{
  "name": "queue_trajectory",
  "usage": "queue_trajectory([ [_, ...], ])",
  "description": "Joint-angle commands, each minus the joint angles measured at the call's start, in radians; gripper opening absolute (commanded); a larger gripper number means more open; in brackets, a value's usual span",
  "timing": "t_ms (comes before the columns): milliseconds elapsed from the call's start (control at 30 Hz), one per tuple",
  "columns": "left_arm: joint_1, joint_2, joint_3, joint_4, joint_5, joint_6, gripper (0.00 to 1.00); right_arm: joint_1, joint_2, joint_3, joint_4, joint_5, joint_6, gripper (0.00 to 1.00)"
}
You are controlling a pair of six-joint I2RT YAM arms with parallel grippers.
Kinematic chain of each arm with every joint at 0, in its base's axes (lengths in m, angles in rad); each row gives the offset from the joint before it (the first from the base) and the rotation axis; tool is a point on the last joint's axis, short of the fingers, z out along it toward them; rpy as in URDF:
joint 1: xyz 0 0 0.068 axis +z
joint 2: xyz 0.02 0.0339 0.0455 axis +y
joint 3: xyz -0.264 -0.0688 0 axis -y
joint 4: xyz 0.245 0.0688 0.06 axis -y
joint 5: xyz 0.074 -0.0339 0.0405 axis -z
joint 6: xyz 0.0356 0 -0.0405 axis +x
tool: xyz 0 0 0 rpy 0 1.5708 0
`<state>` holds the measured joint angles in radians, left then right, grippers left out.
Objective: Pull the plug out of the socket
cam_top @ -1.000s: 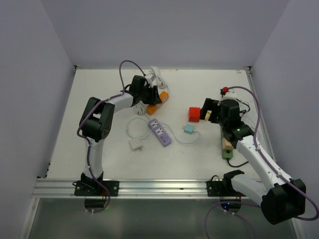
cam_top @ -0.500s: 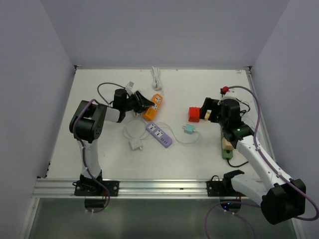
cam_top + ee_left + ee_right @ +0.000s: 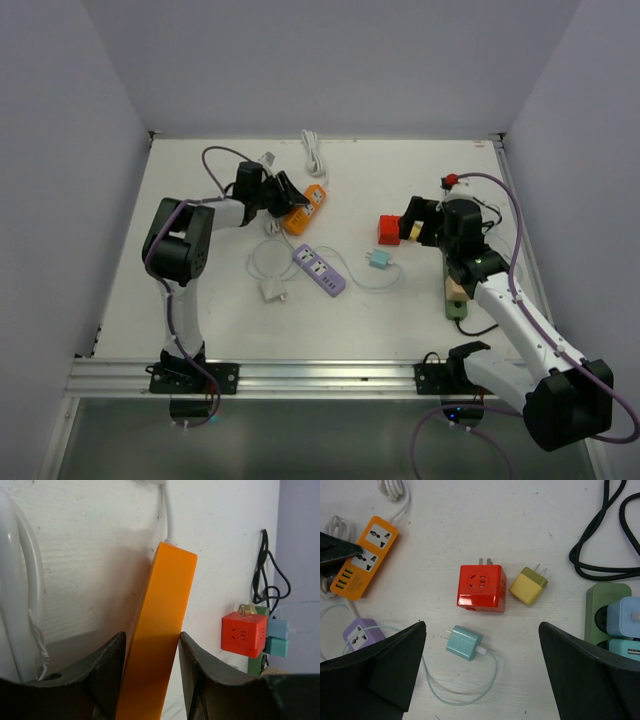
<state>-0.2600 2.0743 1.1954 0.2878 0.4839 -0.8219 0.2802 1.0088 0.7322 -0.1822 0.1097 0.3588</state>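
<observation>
Left claw (image 3: 151, 636) clamps the orange power strip (image 3: 167, 590), its near end cut off; right claw (image 3: 481, 625) gapes.

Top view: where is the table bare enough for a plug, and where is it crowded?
Bare: the near band between the purple strip and the rail; the far patch beyond the red cube. Crowded: from the orange strip to the green strip.
</observation>
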Motion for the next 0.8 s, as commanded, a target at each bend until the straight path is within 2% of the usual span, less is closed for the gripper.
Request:
queue_trajectory([
  [0,0.008,0.023,0.059,-0.193,-0.094,0.128,0.51,-0.004,0.002,-0.002,0.058,-0.021,0.006,0.99],
  [33,0.008,0.027,0.062,-0.2,-0.099,0.139,0.55,-0.004,0.002,-0.004,0.058,-0.021,0.006,0.99],
  [133,0.008,0.055,0.087,-0.245,-0.108,0.158,0.59,-0.004,0.002,-0.007,0.064,-0.025,0.006,0.99],
  [367,0.01,0.079,0.148,-0.384,-0.157,0.216,0.63,-0.006,0.019,-0.004,0.085,-0.053,0.012,0.99],
  [533,0.008,0.076,0.222,-0.498,-0.263,0.299,0.69,-0.004,0.017,-0.005,0.087,-0.064,0.005,0.99],
  [767,0.007,0.093,0.297,-0.568,-0.344,0.362,0.7,-0.004,0.005,-0.005,0.078,-0.073,-0.004,0.99],
])
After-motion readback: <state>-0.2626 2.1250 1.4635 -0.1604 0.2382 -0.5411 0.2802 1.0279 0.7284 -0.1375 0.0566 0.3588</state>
